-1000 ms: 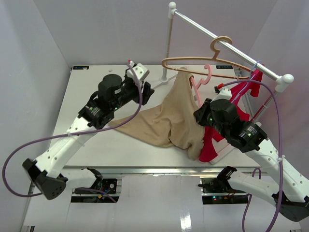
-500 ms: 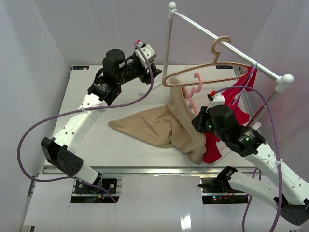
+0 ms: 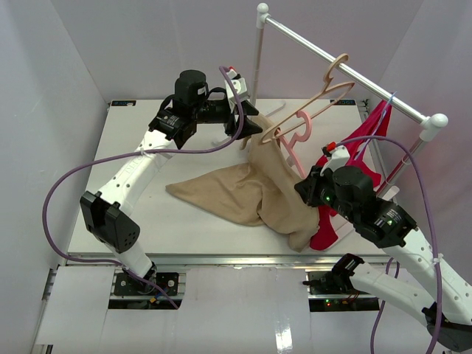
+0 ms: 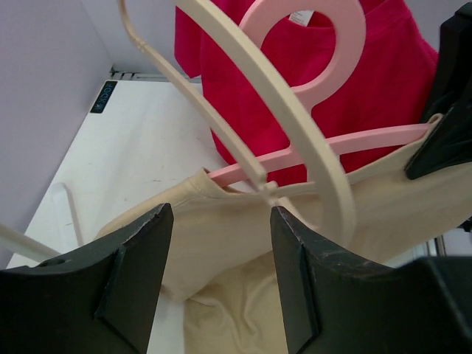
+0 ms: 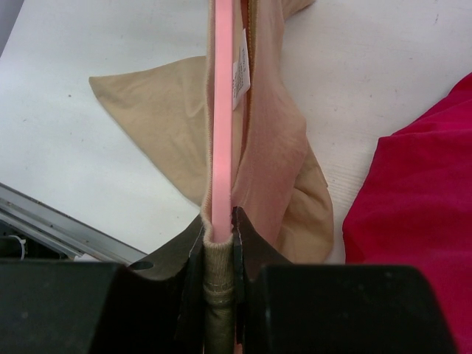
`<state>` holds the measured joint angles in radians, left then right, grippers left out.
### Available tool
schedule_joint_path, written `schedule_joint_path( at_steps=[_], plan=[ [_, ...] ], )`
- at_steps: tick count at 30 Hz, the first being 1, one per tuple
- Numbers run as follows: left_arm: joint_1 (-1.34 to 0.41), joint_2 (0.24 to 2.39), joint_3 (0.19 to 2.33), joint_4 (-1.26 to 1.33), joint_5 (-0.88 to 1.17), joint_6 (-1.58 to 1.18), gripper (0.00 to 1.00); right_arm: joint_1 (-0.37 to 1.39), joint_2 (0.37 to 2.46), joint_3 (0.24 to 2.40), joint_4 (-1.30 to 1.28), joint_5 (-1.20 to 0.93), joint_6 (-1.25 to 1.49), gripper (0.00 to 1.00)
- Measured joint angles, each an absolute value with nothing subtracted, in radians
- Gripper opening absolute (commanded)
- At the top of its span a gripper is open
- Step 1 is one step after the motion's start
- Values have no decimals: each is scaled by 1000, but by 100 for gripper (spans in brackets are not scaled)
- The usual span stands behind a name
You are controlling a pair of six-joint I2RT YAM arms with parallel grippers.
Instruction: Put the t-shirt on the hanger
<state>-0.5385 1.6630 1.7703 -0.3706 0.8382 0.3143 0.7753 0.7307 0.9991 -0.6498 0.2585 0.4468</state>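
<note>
Jaws of our right gripper [image 5: 219,234] clench the thin pink plastic hanger [image 5: 221,110] together with a fold of the soft beige t-shirt [image 3: 243,193]. We log the shirt draped from that hanger onto the white worktop [image 3: 140,155]. On our left gripper [image 4: 215,273] the jaws are spread apart, near a curved cream hanger [image 4: 295,125]. A red garment [image 3: 361,144] is behind.

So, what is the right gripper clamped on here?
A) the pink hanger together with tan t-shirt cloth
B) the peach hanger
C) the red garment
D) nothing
A: in the right wrist view the right gripper is shut on the hanger bar, with a fold of the t-shirt pinched alongside it.
</note>
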Motion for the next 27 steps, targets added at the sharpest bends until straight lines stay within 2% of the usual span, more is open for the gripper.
schedule_joint_path(
  at_steps=[27],
  plan=[
    [-527, 1619, 1778, -378, 843, 274, 69, 775, 732, 970, -647, 282, 437, 8]
  ],
)
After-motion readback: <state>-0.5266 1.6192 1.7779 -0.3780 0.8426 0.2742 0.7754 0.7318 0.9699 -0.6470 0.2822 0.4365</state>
